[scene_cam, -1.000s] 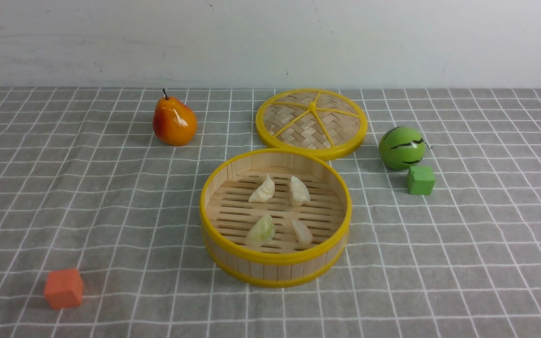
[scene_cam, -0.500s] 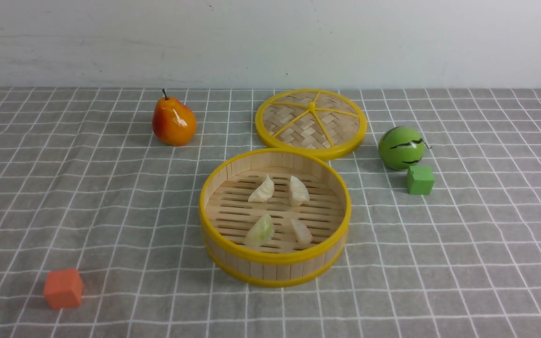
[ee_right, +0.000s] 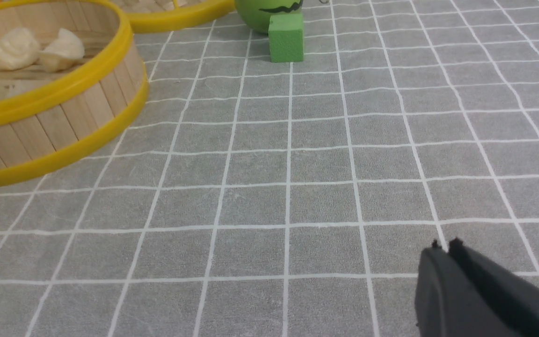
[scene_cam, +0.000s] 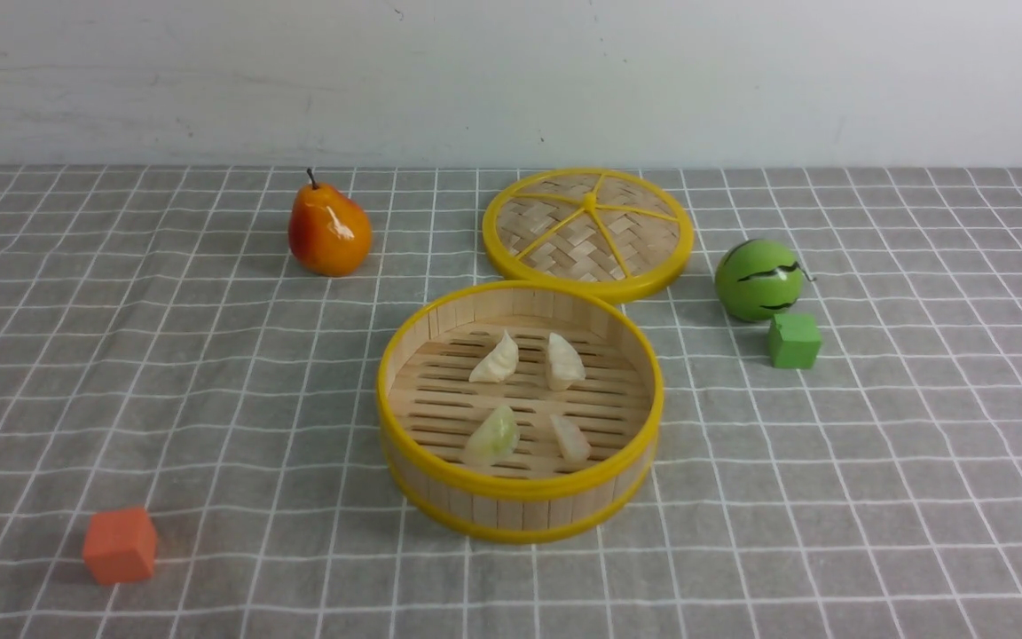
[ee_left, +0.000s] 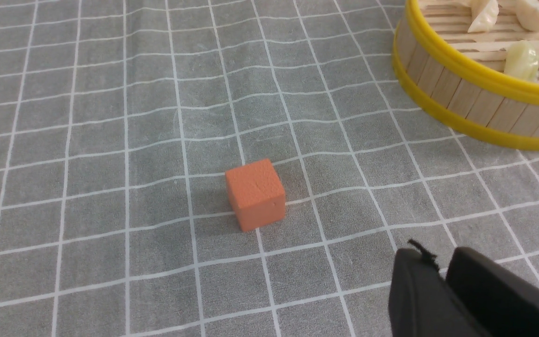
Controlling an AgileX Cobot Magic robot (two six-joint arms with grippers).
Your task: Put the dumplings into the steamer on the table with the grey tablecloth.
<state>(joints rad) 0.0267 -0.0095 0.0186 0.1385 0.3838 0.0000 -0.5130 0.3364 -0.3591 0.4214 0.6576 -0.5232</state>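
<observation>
Dumplings (scene_cam: 494, 358) all 4 in steamer (scene_cam: 520, 486), center of front view — task looks done, nothing left to load AFAICT. My L gripper (ee_left: 438, 267), lower right of its wrist cam, cracked slightly apart, empty; R gripper (ee_right: 445, 256) tips together — no contact, nothing held.

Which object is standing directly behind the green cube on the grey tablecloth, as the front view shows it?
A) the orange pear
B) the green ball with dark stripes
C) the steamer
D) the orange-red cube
B: the striped green ball is just behind the green cube, on its far side.
</observation>
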